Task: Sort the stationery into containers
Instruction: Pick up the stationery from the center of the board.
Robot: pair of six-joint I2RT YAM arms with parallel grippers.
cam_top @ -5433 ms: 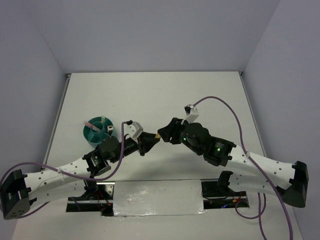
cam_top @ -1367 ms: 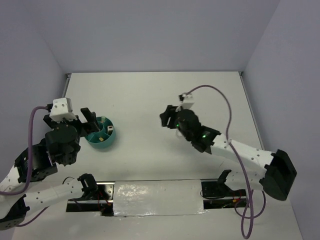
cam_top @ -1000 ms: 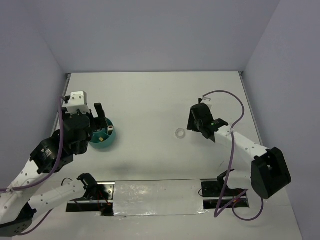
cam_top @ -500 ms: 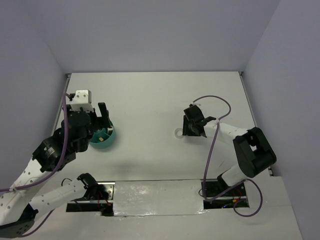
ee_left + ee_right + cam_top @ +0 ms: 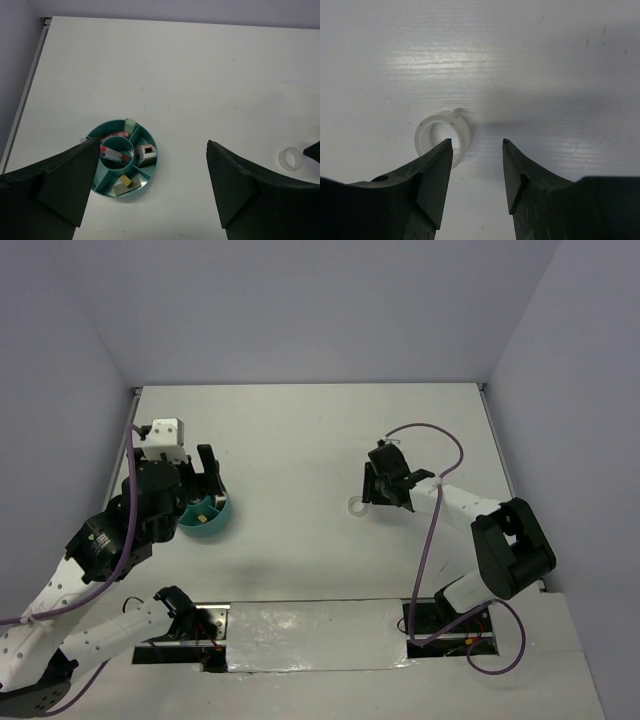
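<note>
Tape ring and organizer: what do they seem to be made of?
Tape ring: looks like clear to milky plastic film wound into a roll; the table shows faintly through it. Organizer: seems to be moulded teal plastic, smooth with a slight sheen and thin, even walls and dividers, though the look alone does not settle it.

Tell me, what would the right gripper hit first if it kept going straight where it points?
Probably the clear tape ring: one finger of the right gripper overlaps its rim, while the gap between the fingers faces bare table. Depth is unclear.
</note>
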